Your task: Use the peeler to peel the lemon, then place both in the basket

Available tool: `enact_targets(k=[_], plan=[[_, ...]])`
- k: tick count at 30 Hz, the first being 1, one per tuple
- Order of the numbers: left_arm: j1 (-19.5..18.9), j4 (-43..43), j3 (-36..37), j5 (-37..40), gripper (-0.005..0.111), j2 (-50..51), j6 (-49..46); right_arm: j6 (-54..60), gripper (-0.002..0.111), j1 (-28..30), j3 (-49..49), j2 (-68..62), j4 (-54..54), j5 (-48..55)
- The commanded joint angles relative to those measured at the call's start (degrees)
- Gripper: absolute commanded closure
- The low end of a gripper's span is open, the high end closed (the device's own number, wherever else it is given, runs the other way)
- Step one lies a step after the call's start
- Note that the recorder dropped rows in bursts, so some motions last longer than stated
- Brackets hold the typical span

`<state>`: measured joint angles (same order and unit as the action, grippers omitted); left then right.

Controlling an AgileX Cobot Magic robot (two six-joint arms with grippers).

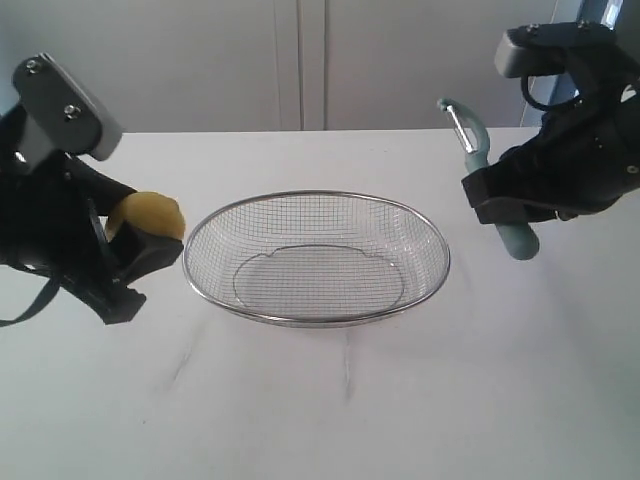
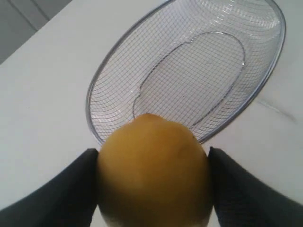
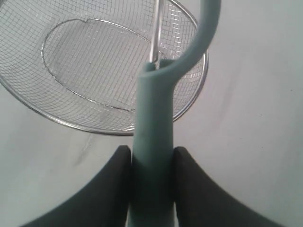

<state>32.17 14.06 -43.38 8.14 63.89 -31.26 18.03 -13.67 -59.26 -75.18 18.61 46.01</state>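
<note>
Yellow lemon and teal peeler flank mesh basket.

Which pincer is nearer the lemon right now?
Left. The left pincer is shut on the lemon, beside the basket's rim; the right pincer is across the basket, gripping the peeler.

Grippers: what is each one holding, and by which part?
The left gripper clamps the lemon across its middle, a finger on each side. The right gripper grips the peeler by the lower handle, blade end free.
</note>
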Motion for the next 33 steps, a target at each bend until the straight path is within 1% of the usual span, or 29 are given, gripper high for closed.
enact_targets(k=[1,3,5,13,20,23,27,33], plan=[[2.93,0.89,-0.05,-1.96,0.107,0.22,-3.78,-0.16,0.108,-0.18,0.77,-2.48,3.32,-1.3],[3.62,0.89,-0.05,-2.36,0.107,0.22,-5.37,0.55,0.108,-0.93,1.61,-4.48,6.03,-1.3],[3.92,0.89,-0.05,-2.47,0.107,0.22,-6.81,4.76,0.108,-1.83,2.16,-6.87,10.02,-0.96],[3.92,0.89,-0.05,-2.47,0.107,0.22,-6.93,22.35,0.108,-6.68,2.16,-17.49,32.6,3.53],[3.92,1.0,-0.05,-2.59,0.107,0.22,-5.82,33.3,0.108,-10.31,2.16,-24.84,44.91,9.95],[3.92,1.54,-0.05,-3.14,0.107,0.22,-4.98,35.39,0.108,-11.32,2.16,-27.28,49.99,12.52],[3.92,1.54,-0.05,-4.04,0.107,0.22,-0.4,36.8,0.108,-12.15,2.06,-29.78,55.57,16.36],[3.92,2.41,-0.05,-4.26,0.107,0.22,0.15,41.84,0.108,-12.13,2.06,-32.43,63.74,23.96]])
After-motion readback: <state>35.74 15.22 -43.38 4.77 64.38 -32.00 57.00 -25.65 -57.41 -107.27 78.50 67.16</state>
